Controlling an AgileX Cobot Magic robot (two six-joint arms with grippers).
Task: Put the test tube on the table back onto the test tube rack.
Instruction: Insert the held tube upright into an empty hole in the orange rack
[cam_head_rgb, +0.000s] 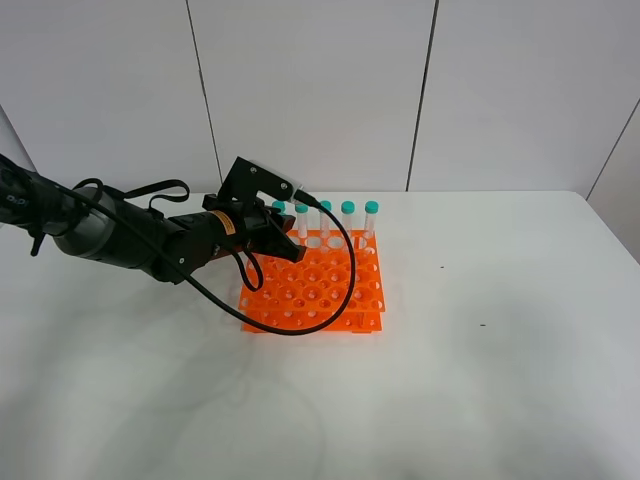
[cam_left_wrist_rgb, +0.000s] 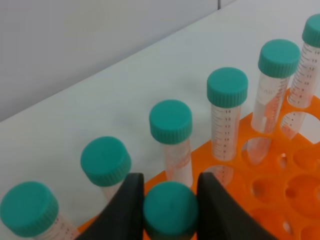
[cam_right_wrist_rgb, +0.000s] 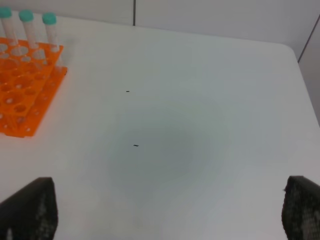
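— What's in the test tube rack (cam_head_rgb: 320, 290)?
— A row of upright clear plastic tubes (cam_left_wrist_rgb: 227, 100), teal ribbed screw caps, just beyond the left end effector (cam_left_wrist_rgb: 171, 202). Other round holes stand empty.
— Any writing?
— Printed graduation marks with numerals, too small to read.
— And the test tube (cam_left_wrist_rgb: 170, 215)?
— Pinched at its cap between closed black fingers (cam_left_wrist_rgb: 125, 210), over the orange rack. The right end effector (cam_right_wrist_rgb: 165, 212) gapes wide, holding nothing, over the white surface (cam_head_rgb: 500, 350).

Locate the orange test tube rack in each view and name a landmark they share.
Exterior high: rack at the picture's centre.
Left wrist: rack beyond the test tube the left gripper holds.
Right wrist: rack distant, cut off by the frame edge.
Shared landmark: the teal-capped tubes along its back edge.
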